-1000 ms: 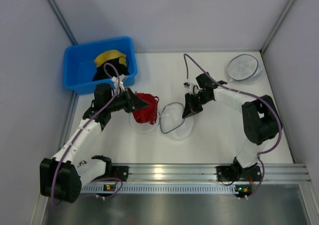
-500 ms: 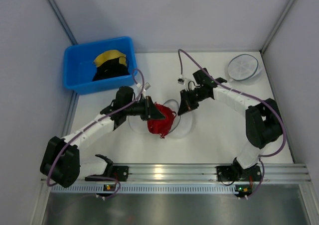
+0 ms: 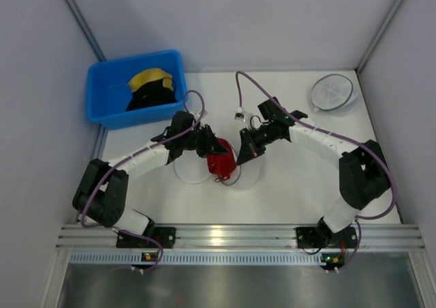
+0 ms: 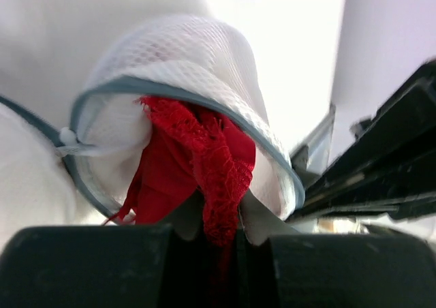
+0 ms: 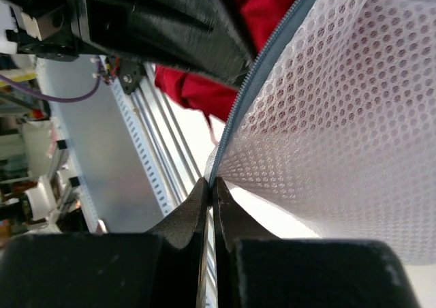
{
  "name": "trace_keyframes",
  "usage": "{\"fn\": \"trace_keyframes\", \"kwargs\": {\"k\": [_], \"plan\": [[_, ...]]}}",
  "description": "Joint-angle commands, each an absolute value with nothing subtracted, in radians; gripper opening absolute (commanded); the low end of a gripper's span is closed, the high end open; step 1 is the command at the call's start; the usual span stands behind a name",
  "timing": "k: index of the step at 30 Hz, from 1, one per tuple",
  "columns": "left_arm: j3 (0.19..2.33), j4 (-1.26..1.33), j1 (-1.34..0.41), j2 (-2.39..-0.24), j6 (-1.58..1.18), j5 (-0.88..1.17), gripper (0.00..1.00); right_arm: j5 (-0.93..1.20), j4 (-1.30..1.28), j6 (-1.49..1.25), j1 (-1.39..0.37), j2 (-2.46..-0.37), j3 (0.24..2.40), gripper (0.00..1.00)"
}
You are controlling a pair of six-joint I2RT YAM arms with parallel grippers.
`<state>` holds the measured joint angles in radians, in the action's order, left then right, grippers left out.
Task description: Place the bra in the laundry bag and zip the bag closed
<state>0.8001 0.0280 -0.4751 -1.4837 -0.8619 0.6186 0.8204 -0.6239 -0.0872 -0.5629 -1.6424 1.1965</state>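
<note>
Only wrist views show us the left gripper (image 4: 219, 234) clamped on the bra (image 4: 204, 151), the right gripper (image 5: 210, 187) pinching the zipper rim of the laundry bag (image 5: 334, 110); overhead, both grips are unclear.

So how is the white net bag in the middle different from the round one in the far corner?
The middle bag is open, one half tipped up; the corner bag lies flat. The middle bag has a red bra partly inside; the corner bag sits alone. The right gripper pinches the middle bag's rim; nothing touches the corner bag. Both are round white mesh.
</note>
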Motion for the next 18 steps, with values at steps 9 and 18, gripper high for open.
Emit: {"fn": "trace_keyframes", "kwargs": {"k": [9, 18], "plan": [[0.971, -0.406, -0.466, -1.299, -0.747, 0.238, 0.0, 1.058, -0.267, -0.391, -0.598, -1.669, 1.149, 0.0], [1.068, -0.428, -0.702, -1.537, -0.732, -0.075, 0.0, 1.065, -0.08, -0.538, -0.577, -1.715, 1.065, 0.0]]}}
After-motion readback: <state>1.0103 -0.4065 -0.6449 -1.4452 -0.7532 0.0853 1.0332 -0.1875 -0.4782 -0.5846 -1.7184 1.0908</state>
